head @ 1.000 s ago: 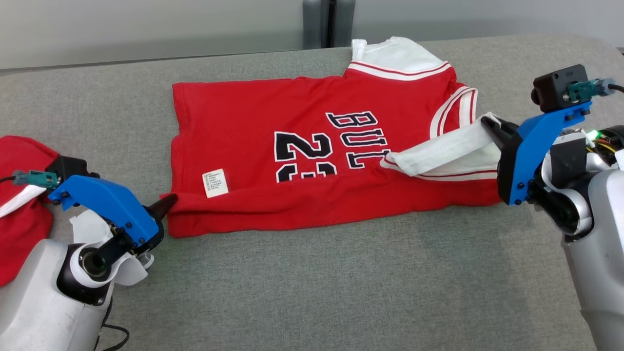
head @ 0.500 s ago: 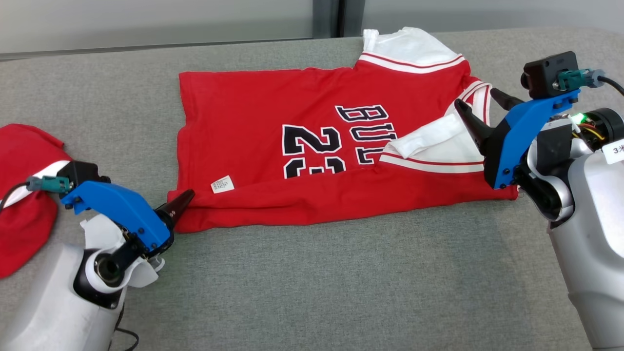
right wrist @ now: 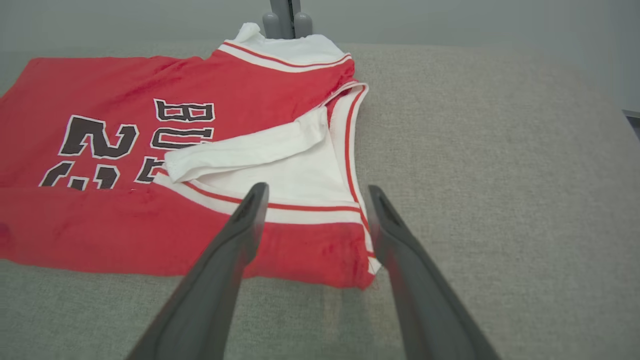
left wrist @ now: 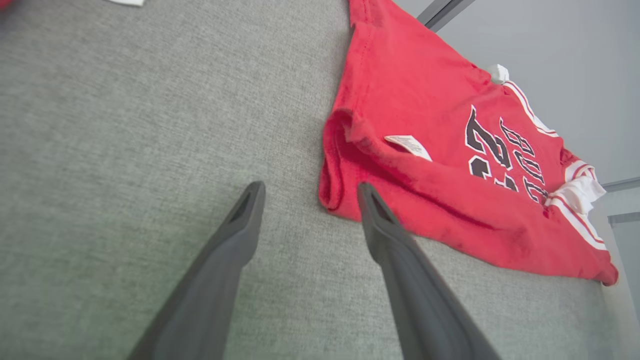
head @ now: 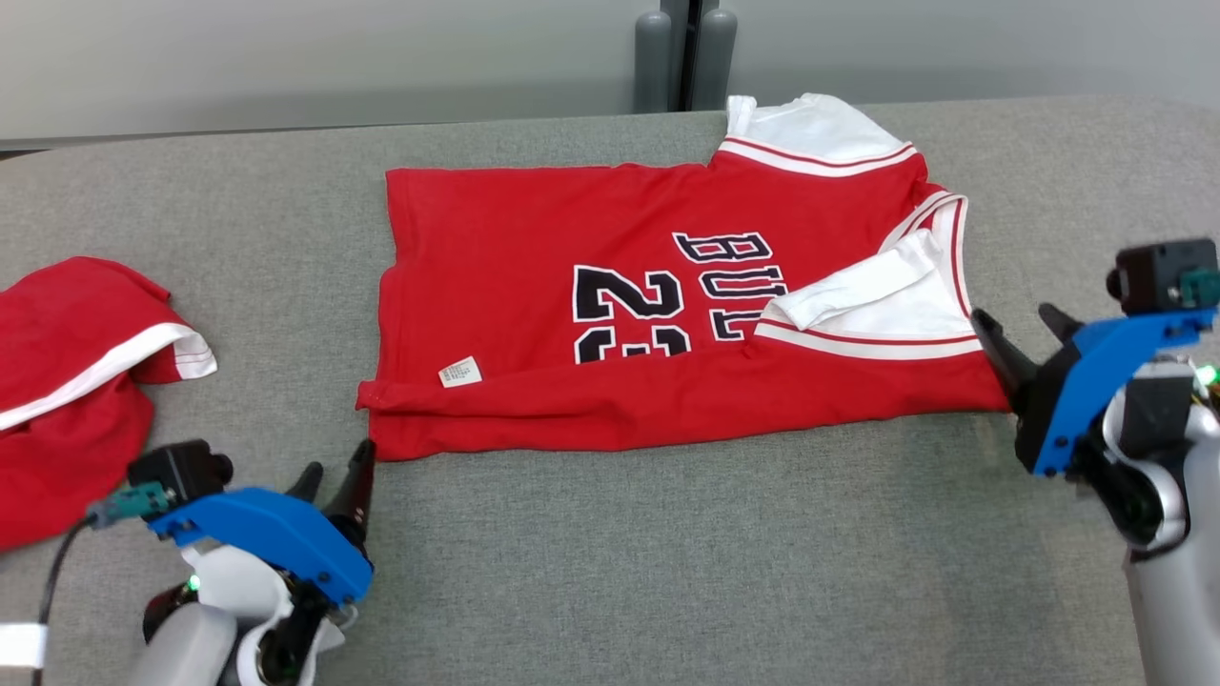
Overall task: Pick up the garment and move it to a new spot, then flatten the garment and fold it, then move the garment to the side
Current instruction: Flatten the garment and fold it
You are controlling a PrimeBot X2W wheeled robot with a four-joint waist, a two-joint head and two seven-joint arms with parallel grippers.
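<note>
Your left gripper [head: 338,459] and right gripper [head: 1015,316] have let go and backed off the folded jersey [head: 572,229], fingers [left wrist: 235,240] spread wide, empty, jersey flat on worktop [head: 667,572]

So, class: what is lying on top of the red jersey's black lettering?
The jersey's own red side lies folded over, covering the end of the lettering. The letters beneath it cannot be seen.

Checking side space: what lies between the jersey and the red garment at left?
Just bare grey surface from jersey to garment, in the head view.
</note>
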